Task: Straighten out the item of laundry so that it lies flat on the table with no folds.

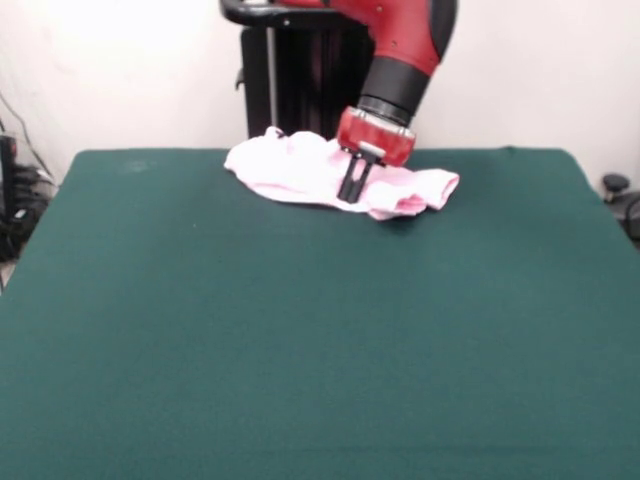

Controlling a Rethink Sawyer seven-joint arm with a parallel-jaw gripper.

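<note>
The pale pink baby trousers (310,170) lie crumpled in a bunched heap near the far edge of the dark green table (320,330), just in front of the robot's pedestal. One end folds over itself at the right (425,190). The bow does not show. My gripper (352,192) comes down from the red arm onto the middle of the heap. Its dark fingers stand close together with their tips in the cloth, pinching a fold. The cloth still rests on the table.
The black pedestal (300,80) stands right behind the garment. Cables and equipment sit off the table at the left (15,200), and a dark object at the right (620,195). The green table surface stretches from the garment toward the camera.
</note>
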